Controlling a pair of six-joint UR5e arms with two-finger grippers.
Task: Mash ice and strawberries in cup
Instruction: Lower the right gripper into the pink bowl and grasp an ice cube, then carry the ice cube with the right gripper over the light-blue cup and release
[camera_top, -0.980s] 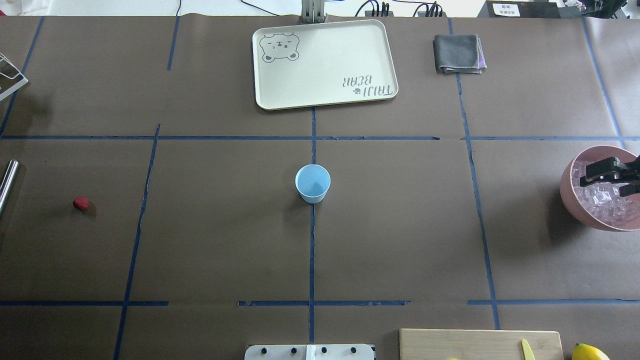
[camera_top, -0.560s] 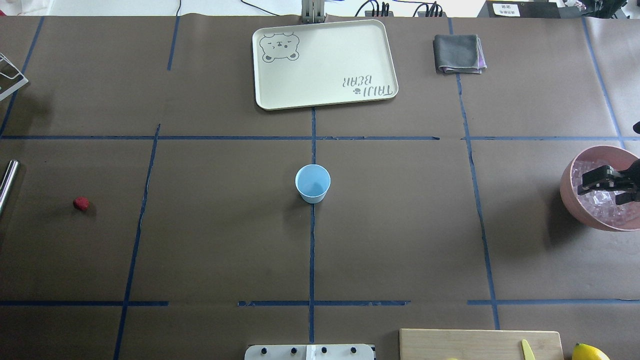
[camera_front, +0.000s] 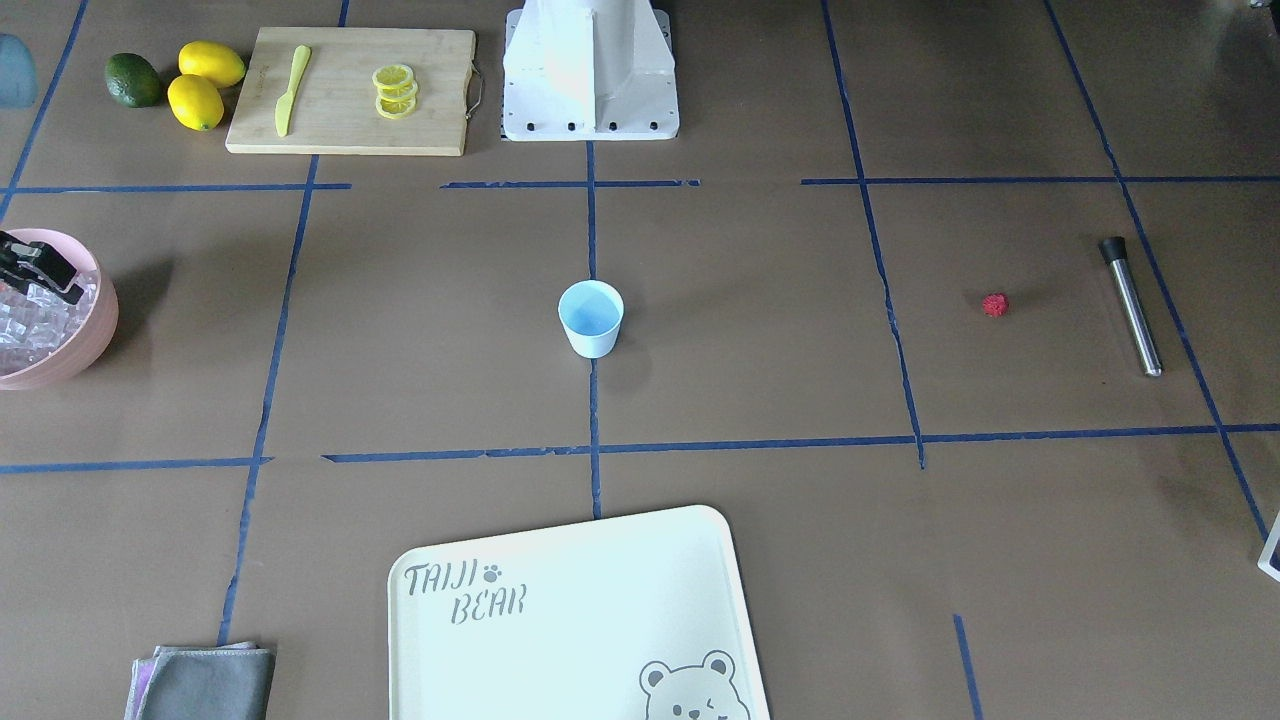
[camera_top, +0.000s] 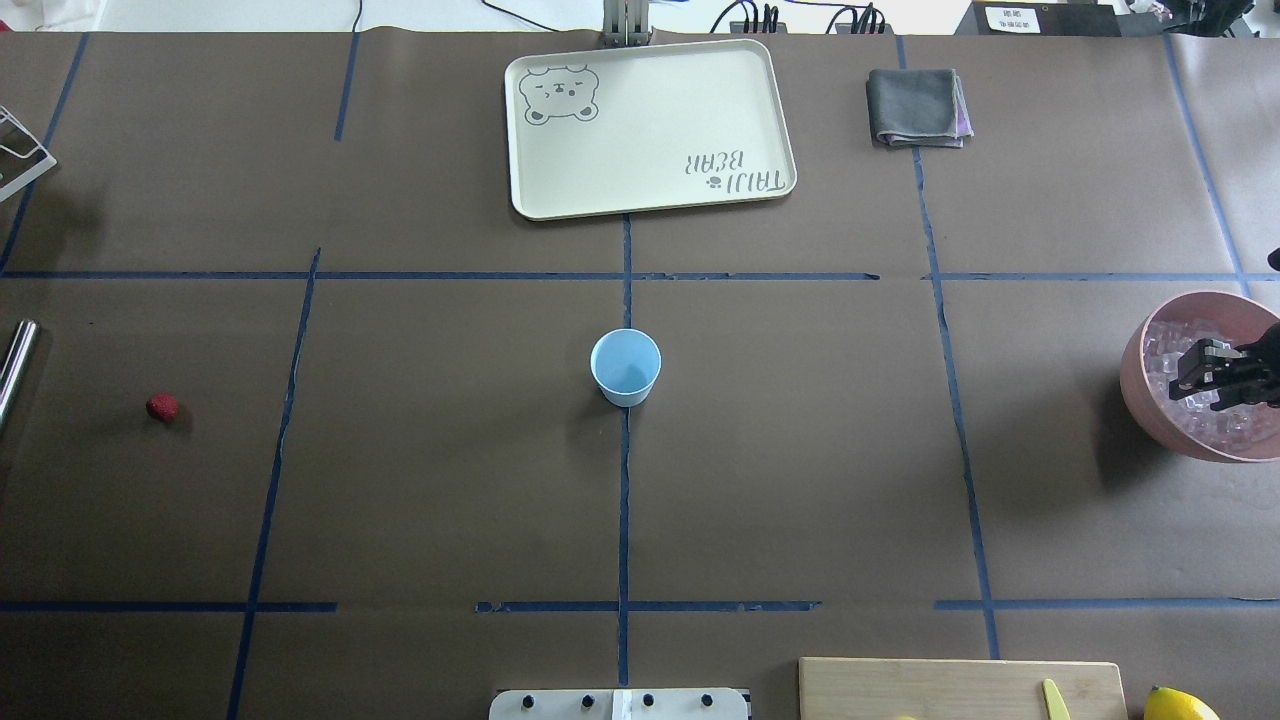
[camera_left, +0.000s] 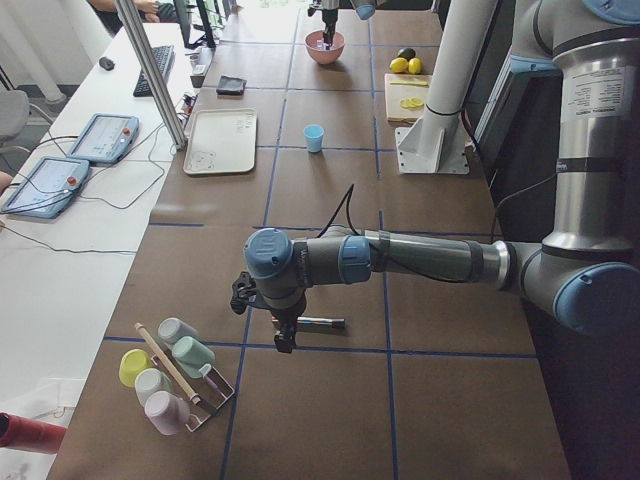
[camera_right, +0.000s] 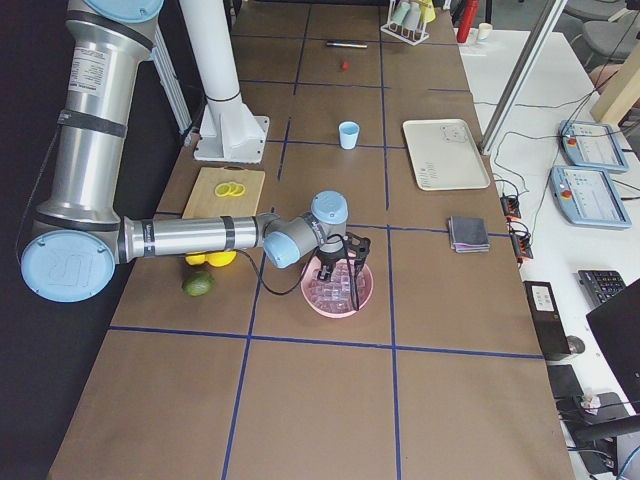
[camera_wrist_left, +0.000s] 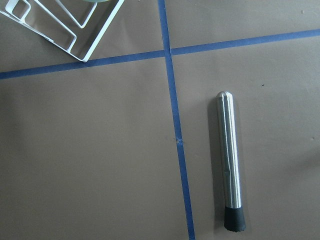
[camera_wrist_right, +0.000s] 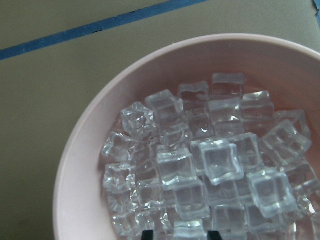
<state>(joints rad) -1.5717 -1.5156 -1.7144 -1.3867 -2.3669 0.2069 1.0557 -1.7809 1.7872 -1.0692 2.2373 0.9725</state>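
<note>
The light blue cup (camera_top: 625, 367) stands upright and empty at the table's middle; it also shows in the front view (camera_front: 591, 318). The red strawberry (camera_top: 162, 406) lies alone at the far left. The ice (camera_wrist_right: 215, 160) is several clear cubes piled in the pink bowl (camera_top: 1135, 385) at the right edge. My right gripper (camera_top: 1205, 378) is down in the bowl, open, its fingertips (camera_wrist_right: 146, 234) among the top cubes. My left gripper (camera_left: 284, 340) hangs over a steel muddler (camera_wrist_left: 230, 165); it is open.
A cream bear tray (camera_top: 650, 125) and a folded grey cloth (camera_top: 918, 107) lie at the far side. A cutting board (camera_front: 350, 90) with lemon slices and a yellow knife, two lemons (camera_front: 205, 85) and an avocado sit near the robot base. A cup rack (camera_left: 175, 375) stands beyond the muddler.
My right gripper has come down into the pink bowl onto the ice, and its fingers look closer together. The cup and strawberry have not moved.
</note>
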